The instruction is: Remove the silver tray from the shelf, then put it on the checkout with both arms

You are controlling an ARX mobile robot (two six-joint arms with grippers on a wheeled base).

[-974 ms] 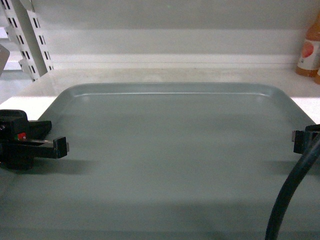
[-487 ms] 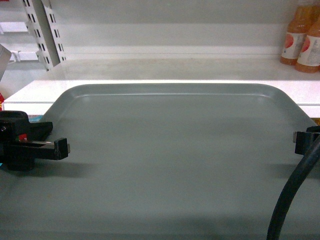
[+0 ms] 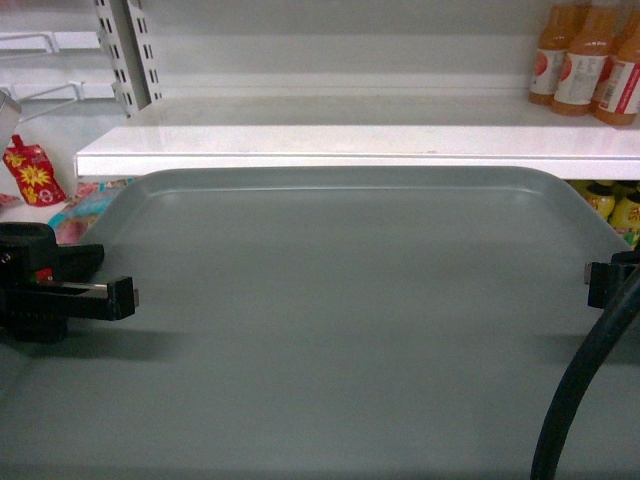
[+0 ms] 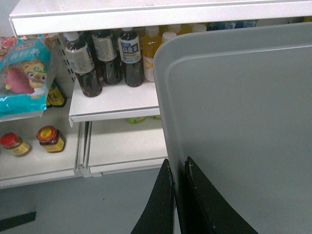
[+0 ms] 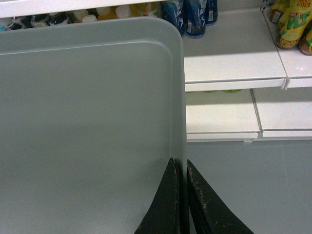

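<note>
White metal store racks stand close in front of the robot: a flat white shelf board [image 3: 360,150] runs across just beyond the far rim of the silver tray [image 3: 340,320], with slotted white uprights [image 3: 125,50] at its left end and orange juice bottles [image 3: 585,55] on its right. Lower boards, seen from the wrist cameras, carry dark tea bottles [image 4: 105,56] with pale labels, small red-lidded jars [image 4: 31,141], a turquoise snack bag [image 4: 24,73], blue cans [image 5: 190,14] and yellow-labelled bottles [image 5: 292,24]; a red pouch [image 3: 32,170] hangs at the left of the head view. Beneath is plain grey floor [image 5: 253,190]. The tray is held in the air, clear of the boards in front of the rack, filling the lower head view: a matte grey-silver rectangle, smooth and unmarked, with rounded corners and a low raised rim. The left gripper [image 4: 177,195], black with flat tapering fingers and a small red mark on its body, is clamped on the tray's left rim, one finger on each face. The right gripper [image 5: 183,200] pinches the right rim in the same way, and a thick black cable [image 3: 580,390] curves up across the tray's right corner.
</note>
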